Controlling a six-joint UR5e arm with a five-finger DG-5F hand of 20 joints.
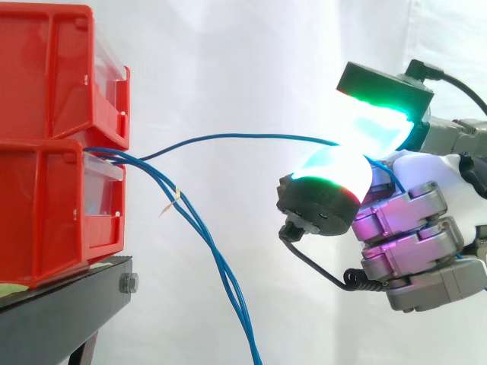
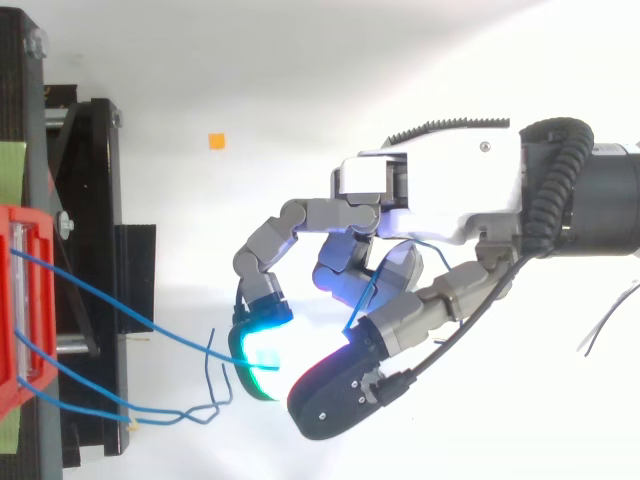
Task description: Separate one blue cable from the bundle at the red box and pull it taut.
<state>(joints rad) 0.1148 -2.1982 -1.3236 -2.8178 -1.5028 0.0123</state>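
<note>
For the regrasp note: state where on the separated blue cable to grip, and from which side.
I'd grip the separated blue cable on its free span, away from the lower red bin, coming level from the arm's side: there it arcs clear of the hanging cables. The hand pinches it there between its pads.

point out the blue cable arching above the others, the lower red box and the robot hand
blue cable (image 1: 228,136), side view, middle of the raised strand
red box (image 1: 46,217), side view, side wall of the lower one
robot hand (image 2: 450,185), top view, white back of the palm
</note>
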